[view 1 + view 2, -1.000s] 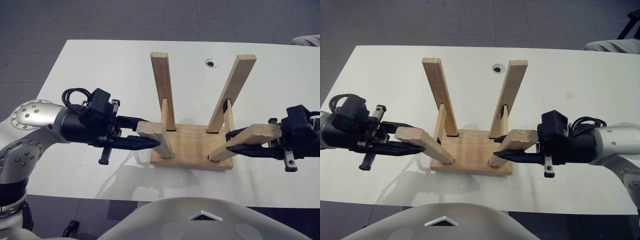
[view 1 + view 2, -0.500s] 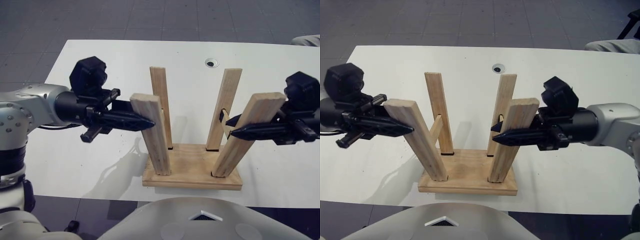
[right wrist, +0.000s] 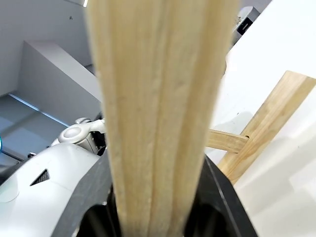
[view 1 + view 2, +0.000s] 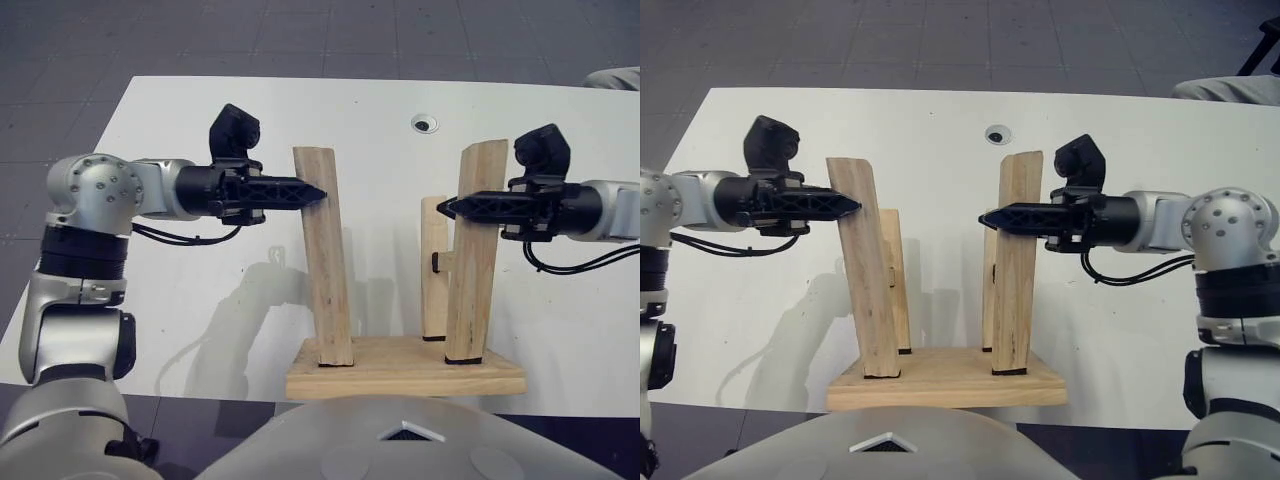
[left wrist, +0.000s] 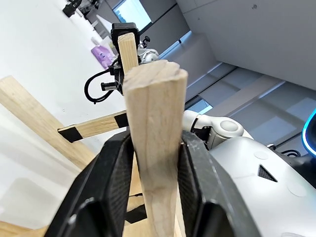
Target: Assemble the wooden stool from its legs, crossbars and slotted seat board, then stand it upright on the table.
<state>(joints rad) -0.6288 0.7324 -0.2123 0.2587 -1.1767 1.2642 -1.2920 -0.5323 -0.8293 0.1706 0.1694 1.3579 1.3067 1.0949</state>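
The stool is held tilted upside down above the white table. Its seat board is tilted and four pale wooden legs slant up and away from the robot. The near left leg leans slightly, with its top tipped toward the robot's left. The near right leg hardly leans to either side.

The left gripper comes in level from the left and pinches the top of the near left leg. In the left wrist view its black fingers press on both flat sides of the leg's end. The right gripper comes in level from the right and clamps the top of the near right leg the same way, with its fingers tight against the wood.

The far left leg is mostly covered by the near one. The far right leg shows as a narrow strip between the two near legs. Only a dark-tipped stub of a crossbar shows beside it, running into the near right leg.

The seat board hangs above the table's near edge. Bare tabletop stretches behind the stool and out to both sides. A small round hole lies well behind the legs.
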